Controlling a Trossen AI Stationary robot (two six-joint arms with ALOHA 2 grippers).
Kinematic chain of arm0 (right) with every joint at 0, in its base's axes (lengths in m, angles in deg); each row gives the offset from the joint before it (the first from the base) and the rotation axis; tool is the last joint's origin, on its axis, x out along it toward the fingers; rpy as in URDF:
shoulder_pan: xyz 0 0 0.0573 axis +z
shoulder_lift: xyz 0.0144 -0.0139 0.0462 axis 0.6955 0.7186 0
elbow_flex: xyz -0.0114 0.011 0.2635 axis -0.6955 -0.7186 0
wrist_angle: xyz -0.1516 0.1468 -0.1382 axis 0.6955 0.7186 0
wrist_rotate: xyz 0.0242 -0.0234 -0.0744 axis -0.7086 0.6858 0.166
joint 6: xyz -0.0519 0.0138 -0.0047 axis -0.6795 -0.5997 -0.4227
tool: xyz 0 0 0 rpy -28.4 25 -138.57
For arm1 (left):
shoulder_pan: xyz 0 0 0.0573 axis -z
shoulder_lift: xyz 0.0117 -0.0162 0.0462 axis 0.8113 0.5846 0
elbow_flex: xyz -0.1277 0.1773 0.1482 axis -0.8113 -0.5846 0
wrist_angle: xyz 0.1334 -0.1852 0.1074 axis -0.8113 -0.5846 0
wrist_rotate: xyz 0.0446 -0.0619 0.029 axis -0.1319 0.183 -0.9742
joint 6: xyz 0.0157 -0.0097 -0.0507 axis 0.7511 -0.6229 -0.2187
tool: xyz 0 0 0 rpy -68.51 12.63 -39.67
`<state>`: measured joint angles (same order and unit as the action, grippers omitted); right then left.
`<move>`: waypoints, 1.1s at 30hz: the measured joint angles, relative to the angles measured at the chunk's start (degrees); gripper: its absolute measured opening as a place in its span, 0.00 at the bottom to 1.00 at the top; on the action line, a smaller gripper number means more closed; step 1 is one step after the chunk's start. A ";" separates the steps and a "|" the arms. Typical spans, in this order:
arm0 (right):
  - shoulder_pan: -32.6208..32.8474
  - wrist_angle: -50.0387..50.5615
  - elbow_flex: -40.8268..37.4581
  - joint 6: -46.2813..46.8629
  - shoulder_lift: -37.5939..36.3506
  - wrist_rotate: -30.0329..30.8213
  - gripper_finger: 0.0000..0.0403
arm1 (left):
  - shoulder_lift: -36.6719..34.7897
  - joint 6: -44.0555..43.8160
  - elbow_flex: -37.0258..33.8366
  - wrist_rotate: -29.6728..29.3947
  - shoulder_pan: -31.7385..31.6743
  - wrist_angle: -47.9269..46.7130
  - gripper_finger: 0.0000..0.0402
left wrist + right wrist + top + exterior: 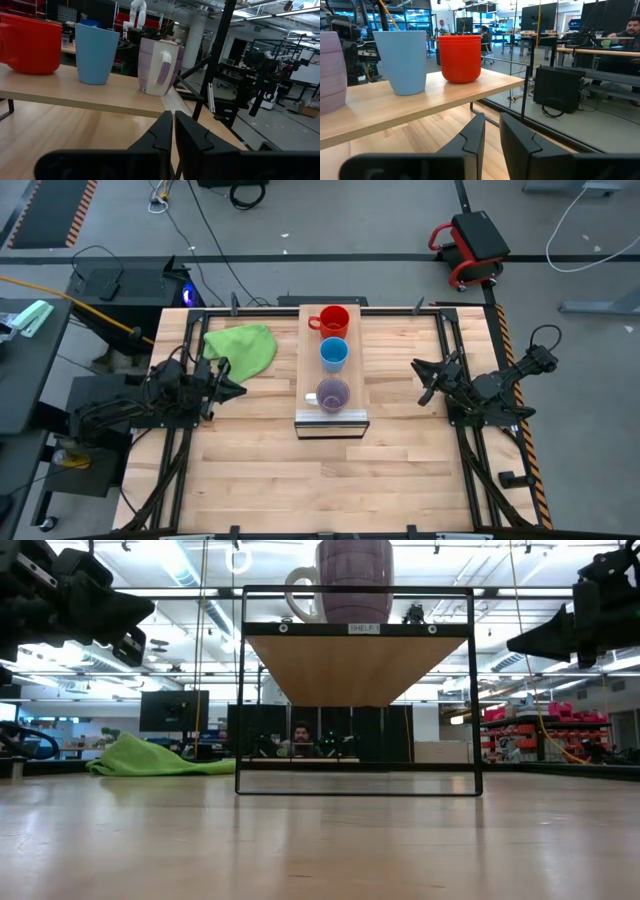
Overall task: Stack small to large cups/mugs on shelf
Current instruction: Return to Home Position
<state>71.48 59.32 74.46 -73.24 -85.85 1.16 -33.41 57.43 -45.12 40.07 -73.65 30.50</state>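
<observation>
Surface (400,470): pale wood planks, carrying the shelf at its middle
Shelf (355,350): long raised plank, metal strip at its near short end, three cups in a row on top
Green cloth (243,348): crumpled on the surface left of the shelf
Left end effector (232,388): clenched and empty, hanging near the cloth, clear of the shelf
Right end effector (420,370): fingers narrowly parted, empty, well right of the shelf
Red mug (334,321): upright at the far end
Blue cup (333,355): upright between the other two
Purple mug (332,394): upright nearest the metal strip
</observation>
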 joint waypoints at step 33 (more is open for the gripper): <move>0.02 0.00 0.00 -0.02 0.00 0.00 0.16 | 0.00 -0.02 0.00 0.04 -0.02 0.11 0.09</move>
<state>71.51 59.32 74.46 -73.26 -85.85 1.16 -33.41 57.41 -45.12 40.11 -73.67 30.61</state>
